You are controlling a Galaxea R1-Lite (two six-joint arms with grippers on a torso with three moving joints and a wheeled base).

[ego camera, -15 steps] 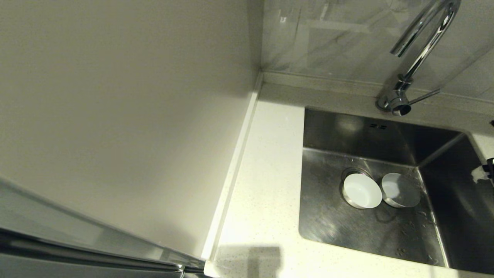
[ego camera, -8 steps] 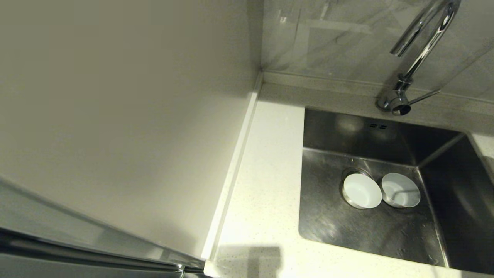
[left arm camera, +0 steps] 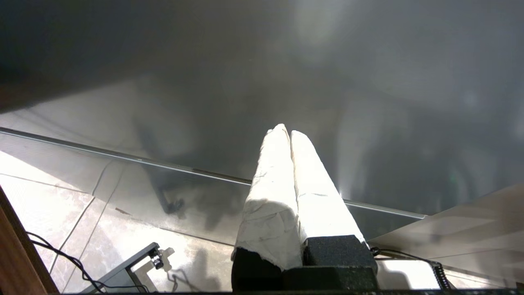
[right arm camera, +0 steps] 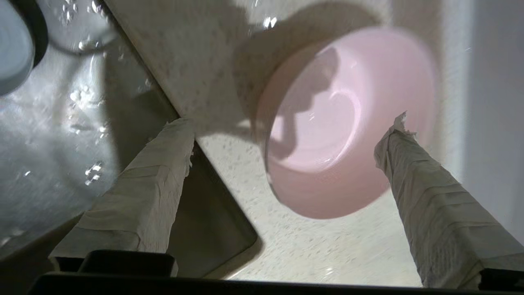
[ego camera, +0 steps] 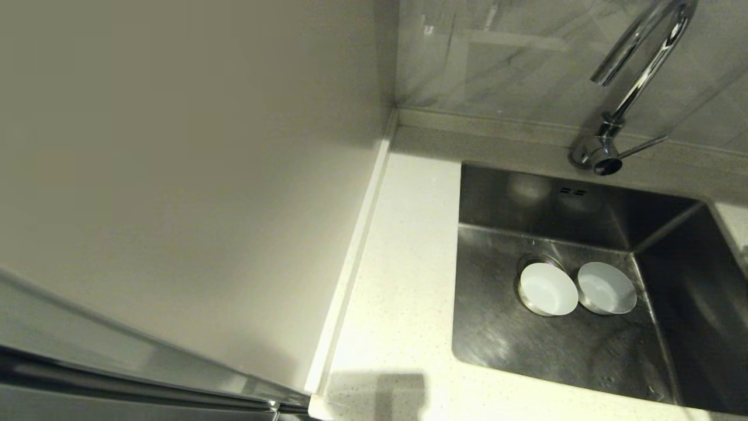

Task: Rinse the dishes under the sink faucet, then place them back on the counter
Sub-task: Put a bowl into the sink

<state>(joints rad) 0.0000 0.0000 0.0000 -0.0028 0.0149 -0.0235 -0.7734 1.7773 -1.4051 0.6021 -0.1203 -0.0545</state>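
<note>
With the right gripper [right arm camera: 286, 123] spread wide and empty above the pink bowl [right arm camera: 344, 123] on the counter [right arm camera: 229, 82], it should be brought down to the rim and closed on it next, while the left gripper [left arm camera: 288, 135] is parked, pressed together and empty.

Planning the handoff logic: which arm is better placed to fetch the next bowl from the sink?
Right. The right gripper hangs open beside the sink, over the pink bowl on the counter. The left gripper is shut and parked away near the floor.

The head view looks down on the sink [ego camera: 561, 304]; the right wrist view hangs close over its corner (their shared part); the left wrist view faces the floor [left arm camera: 61, 213].
</note>
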